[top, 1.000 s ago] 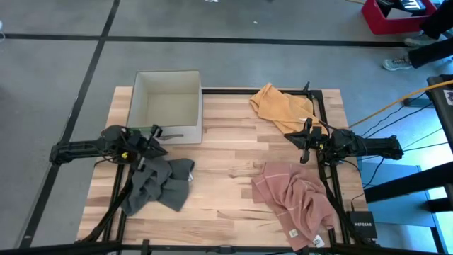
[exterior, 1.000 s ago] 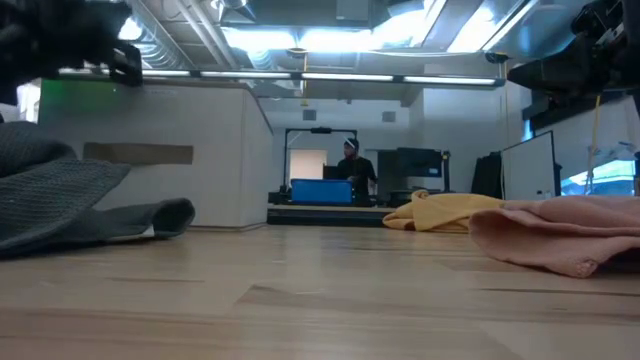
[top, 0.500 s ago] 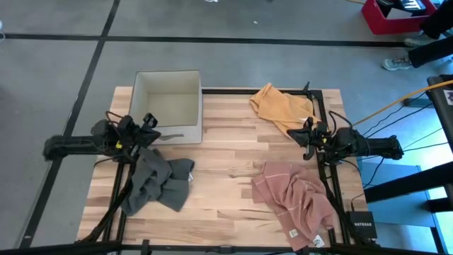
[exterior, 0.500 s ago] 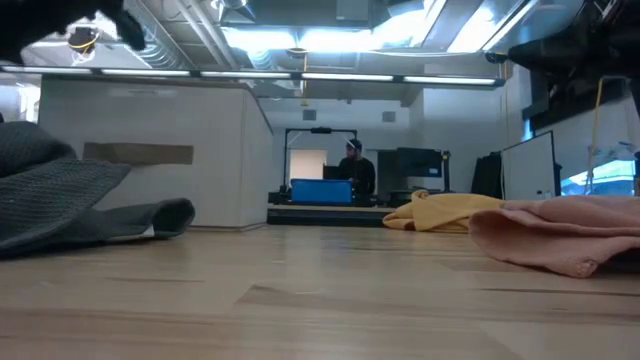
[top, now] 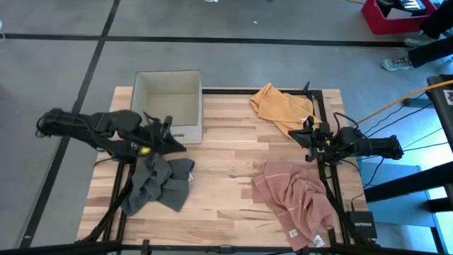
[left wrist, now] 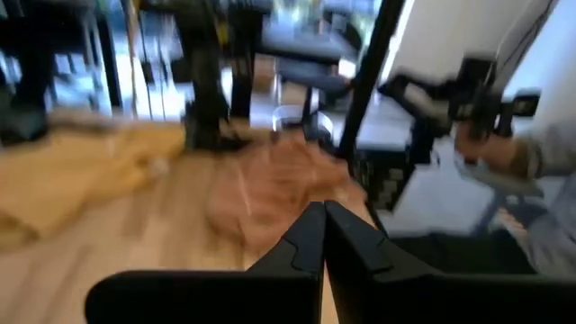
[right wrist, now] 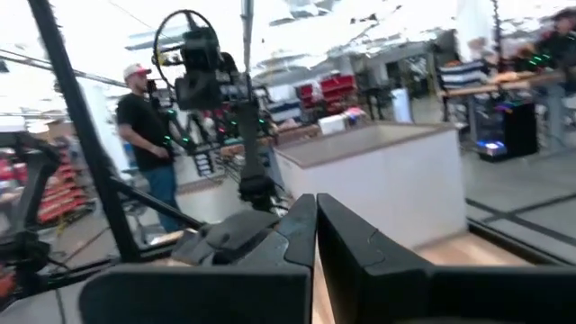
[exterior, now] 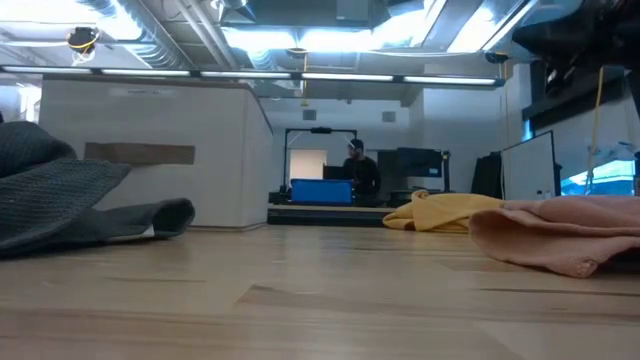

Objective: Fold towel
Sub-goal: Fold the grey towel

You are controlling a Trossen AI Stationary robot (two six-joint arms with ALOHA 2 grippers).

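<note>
A crumpled grey towel (top: 159, 183) lies bunched on the table near its left edge, also in the low view (exterior: 60, 200). A pink towel (top: 294, 202) lies rumpled near the right near corner, and a yellow towel (top: 282, 106) lies at the far right. My left gripper (top: 177, 145) hovers shut above the grey towel's far end, its fingers together in the left wrist view (left wrist: 322, 220). My right gripper (top: 303, 136) is shut too (right wrist: 315, 211) and hangs in the air between the yellow and pink towels. Neither gripper holds anything.
An open beige box (top: 168, 103) stands at the table's far left, just beyond the left gripper. Bare wood (top: 223, 170) shows between the grey and pink towels. A black frame rail (top: 322, 177) runs along the right side. People stand in the room beyond the table.
My left gripper pulled back toward the table's left edge, then swung out toward the right over the grey towel's far end, and rose out of the low view. Its arm bent upward. The towels have not moved.
</note>
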